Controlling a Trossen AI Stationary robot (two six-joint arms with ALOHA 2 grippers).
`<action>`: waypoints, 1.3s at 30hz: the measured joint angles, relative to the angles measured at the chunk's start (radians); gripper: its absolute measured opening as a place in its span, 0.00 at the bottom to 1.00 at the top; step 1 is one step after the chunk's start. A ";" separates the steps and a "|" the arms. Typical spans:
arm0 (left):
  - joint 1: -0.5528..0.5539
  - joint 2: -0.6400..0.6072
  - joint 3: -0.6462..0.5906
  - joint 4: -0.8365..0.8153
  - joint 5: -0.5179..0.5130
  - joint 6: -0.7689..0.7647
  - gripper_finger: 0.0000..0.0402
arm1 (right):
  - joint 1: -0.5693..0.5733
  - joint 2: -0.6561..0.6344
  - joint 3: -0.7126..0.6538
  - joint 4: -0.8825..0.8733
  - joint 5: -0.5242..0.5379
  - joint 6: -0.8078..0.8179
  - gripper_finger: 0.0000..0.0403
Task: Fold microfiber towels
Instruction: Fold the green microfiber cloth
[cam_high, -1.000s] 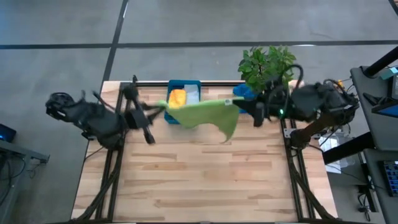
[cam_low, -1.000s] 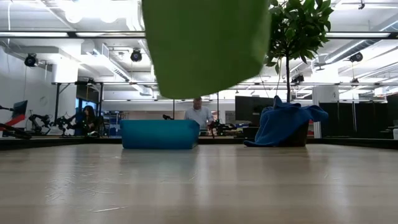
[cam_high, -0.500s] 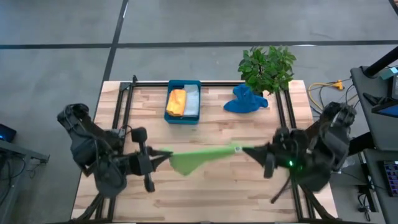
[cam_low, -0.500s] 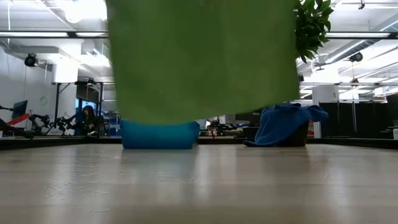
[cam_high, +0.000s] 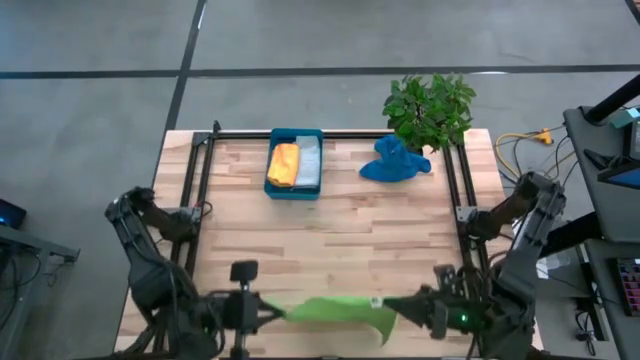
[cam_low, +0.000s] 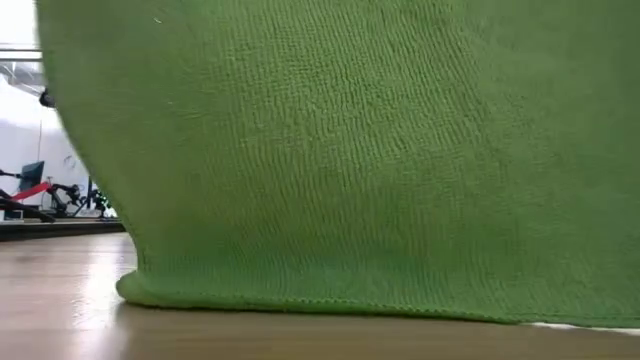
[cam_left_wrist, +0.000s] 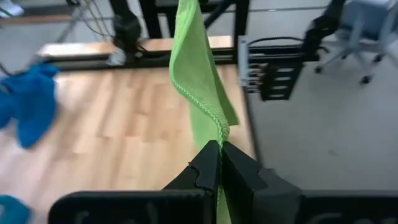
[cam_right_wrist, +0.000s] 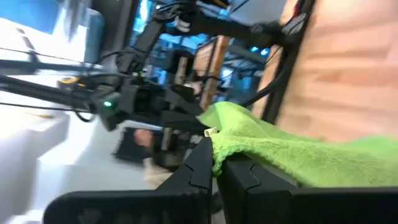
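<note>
Both grippers, left and right, pinch the lime green towel tight, stretched low over the counter.

A lime green microfiber towel hangs stretched between both grippers' closed fingertips. Behind it, the crumpled blue towel lies far off, and orange and grey folded towels lie side by side.

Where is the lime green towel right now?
In the high view the lime green towel hangs stretched along the table's near edge, pinched between the left gripper and the right gripper, far from the teal tray at the back.
</note>
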 joint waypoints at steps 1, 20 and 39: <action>-0.012 0.014 0.019 -0.001 0.001 -0.026 0.00 | 0.006 0.014 0.000 0.041 0.003 0.002 0.02; -0.031 0.114 0.174 -0.365 0.020 -0.258 0.00 | 0.026 0.119 0.040 -0.272 0.019 0.479 0.02; 0.277 -0.052 -0.362 -0.075 0.141 0.033 0.00 | -0.230 -0.063 -0.307 -0.301 -0.157 0.555 0.02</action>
